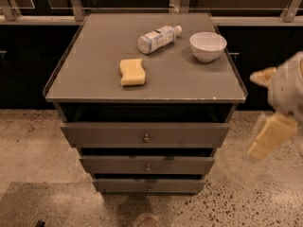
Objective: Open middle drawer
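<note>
The grey-brown cabinet (94, 86) has three drawers stacked under its top. The middle drawer (113, 165) has a low, slim front and a small round metal knob (147, 167) at its centre. Its front sits back a little behind the wider top drawer (104, 135) and ahead of the narrow bottom drawer (118, 185). My gripper (253, 115) is at the right edge of the view, beside the cabinet's right front corner and apart from it. It is blurred, its two beige fingers (271, 136) stand apart, and nothing is between them.
On the cabinet top lie a yellow sponge (132, 72), a plastic bottle on its side (158, 38) and a white bowl (208, 46). A dark wall with metal rails (75, 4) runs behind. Speckled floor (33, 145) lies on both sides and in front.
</note>
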